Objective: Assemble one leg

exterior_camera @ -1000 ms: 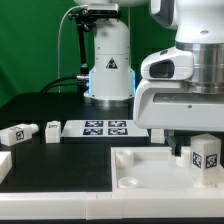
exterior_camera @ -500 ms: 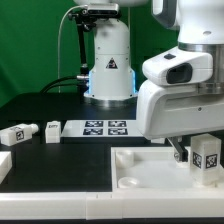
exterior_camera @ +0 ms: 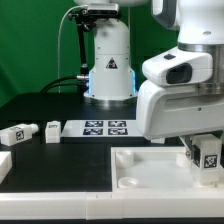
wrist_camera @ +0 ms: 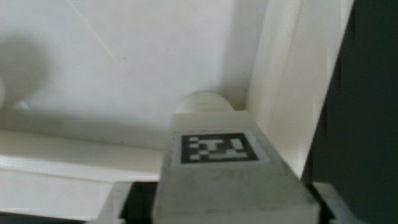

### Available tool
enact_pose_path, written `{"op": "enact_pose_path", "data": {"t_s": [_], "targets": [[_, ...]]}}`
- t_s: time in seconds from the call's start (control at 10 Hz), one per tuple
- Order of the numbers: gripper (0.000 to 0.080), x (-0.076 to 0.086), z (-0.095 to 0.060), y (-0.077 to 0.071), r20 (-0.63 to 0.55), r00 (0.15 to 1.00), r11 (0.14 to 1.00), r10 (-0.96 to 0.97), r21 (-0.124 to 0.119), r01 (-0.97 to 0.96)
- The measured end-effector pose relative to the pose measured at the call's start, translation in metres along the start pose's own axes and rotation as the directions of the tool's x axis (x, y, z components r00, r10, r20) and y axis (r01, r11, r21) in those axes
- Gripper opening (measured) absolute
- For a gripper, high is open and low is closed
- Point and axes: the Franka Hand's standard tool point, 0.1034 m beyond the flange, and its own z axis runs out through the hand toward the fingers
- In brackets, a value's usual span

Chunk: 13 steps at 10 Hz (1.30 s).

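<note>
The leg point(wrist_camera: 217, 150) held in my pincer point(wrist_camera: 221, 205) is smooth white plastic with a faint satin finish. Its tag reads as matt black-and-white print. The recessed tray point(exterior_camera: 135, 172) is the same smooth white plastic, with a soft sheen along its rims. The surface point(exterior_camera: 60, 175) is black and matt. My arm housing point(exterior_camera: 175, 85) is glossy white plastic. The marker board point(exterior_camera: 100, 127) looks flat, matt white.
</note>
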Motion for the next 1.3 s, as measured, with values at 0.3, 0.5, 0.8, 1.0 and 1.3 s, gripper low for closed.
{"op": "enact_pose_path", "data": {"t_s": [0.3, 0.5, 0.8, 1.0, 1.3], "targets": [[0.0291, 0.0001, 0.0001, 0.0003, 0.000, 0.991, 0.991, 0.134, 0.004, -0.134], [0.0291, 0.0008, 0.0004, -0.0003, -0.007, 0.926, 0.926, 0.377, 0.006, -0.377], [0.0291, 0.0015, 0.0004, -0.0004, -0.010, 0.737, 0.737, 0.676, 0.010, -0.676], [0.0292, 0.0018, 0.0010, -0.0003, -0.013, 0.516, 0.517, 0.856, 0.011, -0.856], [0.0293, 0.0019, 0.0014, 0.0001, -0.011, 0.289, 0.289, 0.957, 0.015, -0.957]]}}
